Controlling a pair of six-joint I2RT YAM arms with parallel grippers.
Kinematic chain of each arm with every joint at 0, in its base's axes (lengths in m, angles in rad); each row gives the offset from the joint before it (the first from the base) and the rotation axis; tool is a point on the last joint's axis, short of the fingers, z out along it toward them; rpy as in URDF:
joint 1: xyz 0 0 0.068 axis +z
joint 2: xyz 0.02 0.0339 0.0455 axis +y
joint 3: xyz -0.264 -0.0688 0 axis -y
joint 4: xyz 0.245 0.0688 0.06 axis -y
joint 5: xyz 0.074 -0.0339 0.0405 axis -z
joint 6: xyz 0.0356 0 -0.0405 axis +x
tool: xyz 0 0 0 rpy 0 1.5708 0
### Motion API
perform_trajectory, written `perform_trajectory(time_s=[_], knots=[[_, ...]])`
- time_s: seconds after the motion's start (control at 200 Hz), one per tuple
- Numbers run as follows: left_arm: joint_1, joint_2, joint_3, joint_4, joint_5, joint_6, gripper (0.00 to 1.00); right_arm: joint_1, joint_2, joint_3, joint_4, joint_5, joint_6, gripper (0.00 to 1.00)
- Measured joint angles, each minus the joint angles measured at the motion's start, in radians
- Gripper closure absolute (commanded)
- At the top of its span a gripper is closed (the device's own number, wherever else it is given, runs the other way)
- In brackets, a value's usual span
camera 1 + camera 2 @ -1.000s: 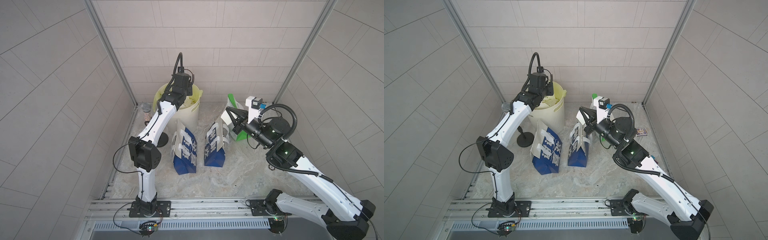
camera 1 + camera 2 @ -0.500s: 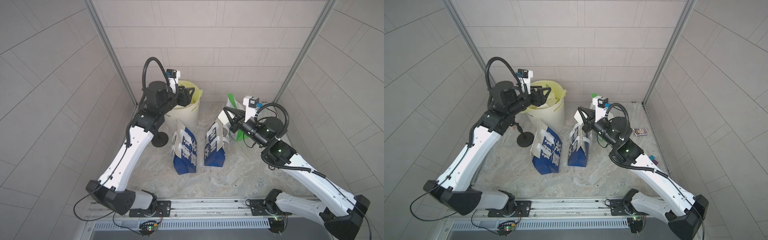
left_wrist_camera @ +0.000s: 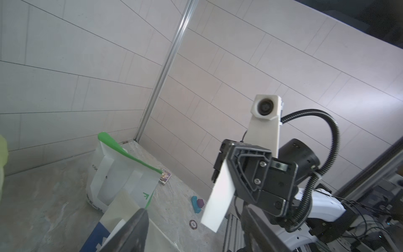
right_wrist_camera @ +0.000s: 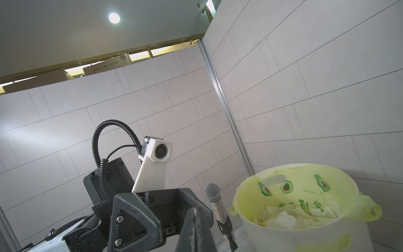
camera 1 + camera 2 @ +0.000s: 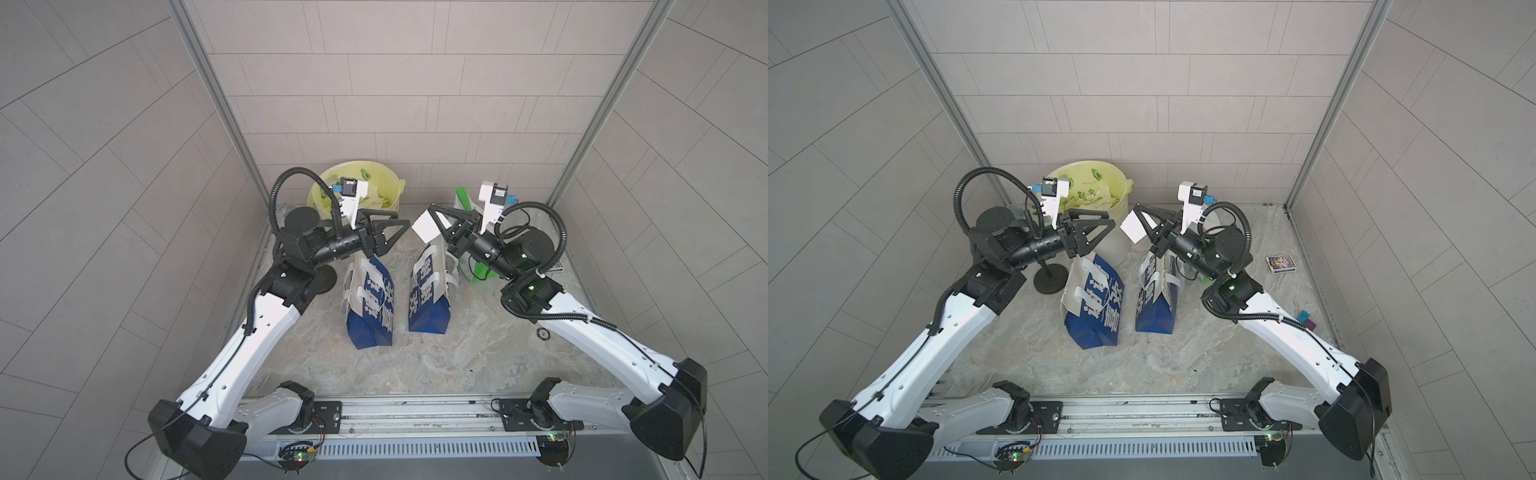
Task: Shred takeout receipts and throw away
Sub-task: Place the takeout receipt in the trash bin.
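Your right pincer [image 5: 434, 212] is clamped shut on the takeout receipt [image 5: 424, 226], a white slip held tilted in the air above the two blue bags [image 5: 370, 309] standing on the desk [image 5: 415, 365]. Your left pincer [image 5: 403, 222] is spread wide and holds nothing. Its tips point at the slip's free edge, very near it, and a top view shows a narrow gap between them. The gripped end of the slip is hidden between the fingers. The right arm covers most of the green-and-white bag [image 5: 464, 203]. White scraps [image 4: 283, 216] lie in the lined bin [image 4: 305, 235], and its rim hides how deep they go.
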Motion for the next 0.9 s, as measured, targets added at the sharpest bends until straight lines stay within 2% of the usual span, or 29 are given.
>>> perform_trajectory(time_s=[0.185, 0.285, 0.475, 0.515, 0.6, 0.62, 0.67, 0.756, 0.806, 0.901], knots=[[-0.01, 0.003, -0.021, 0.108, 0.034, -0.083, 0.38, 0.0, 0.093, 0.065, 0.085, -0.041, 0.085, 1.0], [-0.01, 0.008, -0.026, 0.129, 0.037, -0.101, 0.53, 0.0, 0.113, 0.086, 0.118, -0.055, 0.115, 1.0], [-0.01, 0.01, -0.031, 0.153, 0.032, -0.126, 0.95, 0.0, 0.118, 0.103, 0.14, -0.069, 0.135, 1.0], [-0.01, 0.01, -0.032, 0.158, 0.026, -0.124, 1.0, 0.0, 0.118, 0.105, 0.139, -0.071, 0.134, 1.0], [-0.01, 0.011, -0.032, 0.161, 0.01, -0.134, 1.0, 0.0, 0.118, 0.106, 0.131, -0.073, 0.127, 1.0], [-0.01, 0.011, -0.032, 0.16, 0.003, -0.136, 1.0, 0.0, 0.118, 0.106, 0.127, -0.074, 0.121, 0.95], [-0.01, 0.011, -0.031, 0.144, -0.02, -0.13, 1.0, 0.0, 0.118, 0.106, 0.115, -0.074, 0.112, 0.72], [-0.012, 0.013, -0.021, 0.082, -0.08, -0.105, 1.0, 0.0, 0.108, 0.105, 0.067, -0.064, 0.064, 0.48], [-0.012, 0.019, -0.004, 0.029, -0.131, -0.076, 1.0, 0.0, 0.087, 0.099, 0.025, -0.045, 0.036, 0.42], [-0.012, 0.038, 0.044, -0.089, -0.256, -0.032, 1.0, 0.0, 0.011, 0.074, -0.096, 0.03, -0.061, 0.39]])
